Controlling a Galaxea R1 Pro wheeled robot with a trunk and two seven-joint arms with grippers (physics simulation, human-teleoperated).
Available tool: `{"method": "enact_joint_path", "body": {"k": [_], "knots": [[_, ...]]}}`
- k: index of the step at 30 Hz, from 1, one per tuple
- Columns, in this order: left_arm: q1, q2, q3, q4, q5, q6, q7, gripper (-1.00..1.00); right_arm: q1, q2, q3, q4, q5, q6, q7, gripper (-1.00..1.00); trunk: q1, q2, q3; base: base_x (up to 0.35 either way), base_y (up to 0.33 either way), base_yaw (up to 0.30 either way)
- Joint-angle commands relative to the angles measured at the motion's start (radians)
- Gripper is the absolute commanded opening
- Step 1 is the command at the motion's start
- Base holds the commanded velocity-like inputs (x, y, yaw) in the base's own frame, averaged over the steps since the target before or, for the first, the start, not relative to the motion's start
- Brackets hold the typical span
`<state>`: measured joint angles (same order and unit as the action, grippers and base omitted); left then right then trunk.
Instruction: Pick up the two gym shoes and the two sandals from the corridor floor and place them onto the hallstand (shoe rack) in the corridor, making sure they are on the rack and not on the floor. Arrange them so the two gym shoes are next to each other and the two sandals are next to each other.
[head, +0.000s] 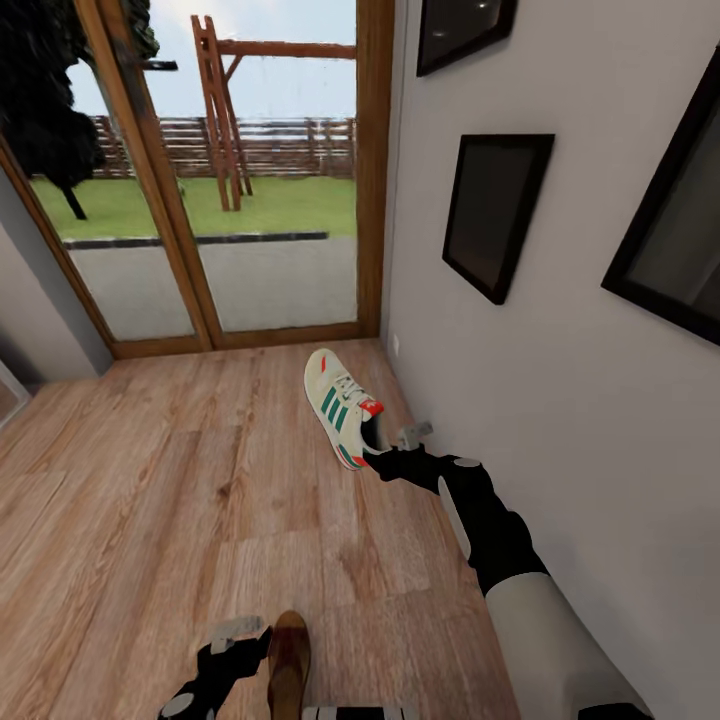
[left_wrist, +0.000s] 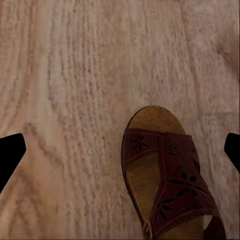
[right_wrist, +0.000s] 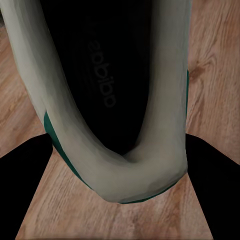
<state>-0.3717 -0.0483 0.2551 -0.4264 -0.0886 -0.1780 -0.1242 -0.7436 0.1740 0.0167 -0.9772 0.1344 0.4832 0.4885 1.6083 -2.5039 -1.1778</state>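
Note:
One gym shoe, white with green stripes and a red tongue patch, is by the right wall with its toe toward the glass door. My right gripper is shut on its heel. In the right wrist view the heel rim sits pinched between the two black fingers. One brown sandal lies on the corridor floor close to my base. My left gripper hovers over it, open. In the left wrist view its fingertips stand wide apart around the sandal. The hallstand is out of view.
A glass door with a wooden frame closes the far end of the corridor. The white wall at right carries dark framed pictures and runs close beside my right arm. Open wood floor lies to the left.

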Motion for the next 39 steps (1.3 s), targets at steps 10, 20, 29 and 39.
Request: {"method": "enact_joint_path", "body": {"k": [10,20,29,39], "knots": [[-0.006,-0.059,-0.053,-0.004,-0.074,0.009,0.158,1.00,0.000,0.000,-0.001,-0.002,0.010,0.003,0.007,-1.00,0.000,0.000,-0.006,0.000,0.000,0.000],[-0.006,-0.062,-0.055,-0.002,-0.076,0.011,0.166,1.00,0.000,0.000,-0.001,-0.001,0.010,0.003,0.007,-1.00,0.004,-0.002,-0.044,0.000,0.000,0.000],[-0.006,-0.059,-0.054,-0.002,-0.074,0.011,0.166,1.00,0.000,0.000,-0.001,-0.001,0.010,0.003,0.007,-1.00,0.008,-0.005,-0.092,0.000,0.000,0.000],[-0.004,-0.058,-0.057,-0.004,-0.077,0.005,0.165,1.00,0.000,0.000,-0.001,-0.001,0.010,0.003,0.007,-1.00,0.008,-0.005,-0.106,-0.001,0.000,0.000]]}}
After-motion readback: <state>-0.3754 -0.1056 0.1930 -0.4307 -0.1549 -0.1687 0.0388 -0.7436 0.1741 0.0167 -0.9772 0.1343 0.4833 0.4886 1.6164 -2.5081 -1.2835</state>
